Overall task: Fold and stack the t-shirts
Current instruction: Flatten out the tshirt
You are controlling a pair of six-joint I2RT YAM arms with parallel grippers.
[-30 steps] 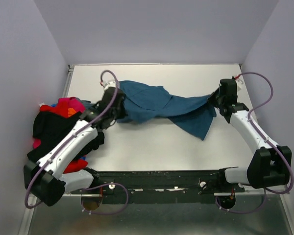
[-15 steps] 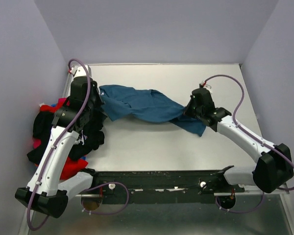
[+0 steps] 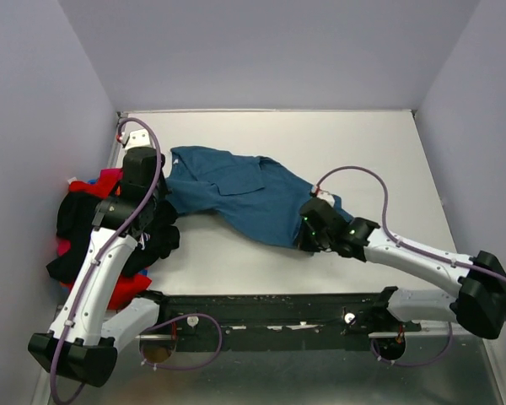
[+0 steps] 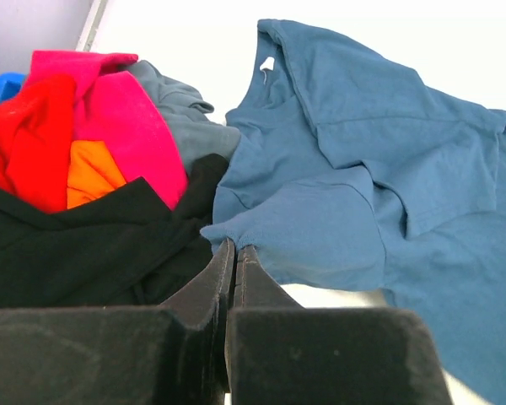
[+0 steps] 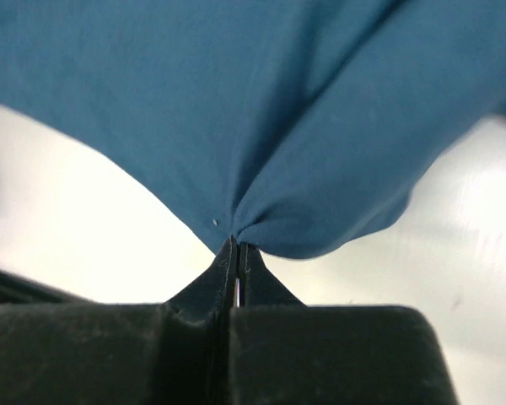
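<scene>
The teal-blue t-shirt point(image 3: 244, 198) lies rumpled on the table point(image 3: 379, 152). Its collar is at the far left and its body trails toward the near right, with one sleeve doubled over the chest. The left gripper point(image 4: 234, 246) is clenched on a small pinch of cloth at the shirt's left edge. The right gripper point(image 5: 236, 242) is clamped on a gathered point of the hem.

Both holds are thin nips at the very fingertips, so a hard pull to spread the shirt could slip the fabric out of either one. The left pinch sits just beside the pile of t-shirts point(image 3: 93, 224) — the black shirt point(image 4: 93, 245) touches the blue cloth there, so it could be dragged along. If the doubled sleeve is not flattened first, a fold would likely trap that crease.

A white neck tag point(image 4: 267, 63) shows inside the collar, too small to read. No other writing is legible.
</scene>
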